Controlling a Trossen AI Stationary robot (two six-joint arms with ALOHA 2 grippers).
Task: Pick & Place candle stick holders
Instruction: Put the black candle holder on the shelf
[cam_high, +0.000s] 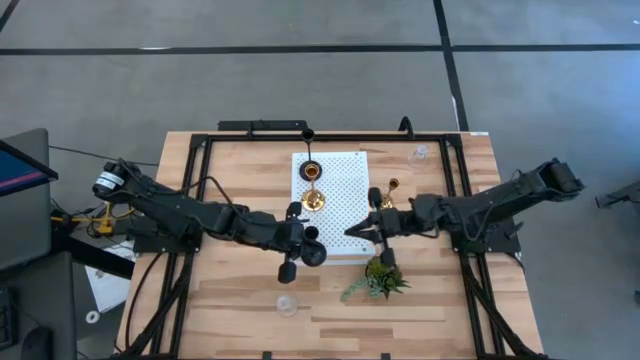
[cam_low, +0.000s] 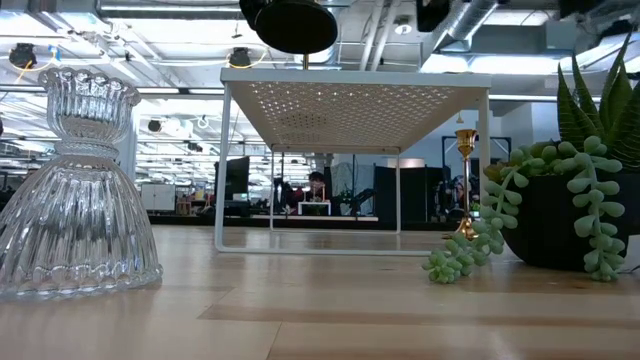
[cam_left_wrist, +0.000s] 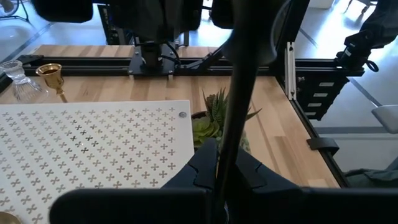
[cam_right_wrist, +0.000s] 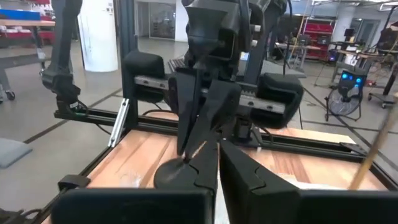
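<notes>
In the middle of the worktop (cam_high: 230, 300), the white perforated board (cam_high: 340, 200) carries a gold holder (cam_high: 313, 198) and a black holder (cam_high: 307, 140); others stand around it. The left gripper (cam_high: 300, 255) has its fingers clamped on a black holder (cam_left_wrist: 239, 93) at the board's near edge, seemingly mid-carry. Setting it down upright comes next, while the right gripper (cam_high: 352, 231) moves, just starting to open, empty.

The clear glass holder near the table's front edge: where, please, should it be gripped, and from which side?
Probably the narrow waist of the clear glass holder, between cup and flared skirt, approached level from the side: it stands upright, wider above and below.
</notes>
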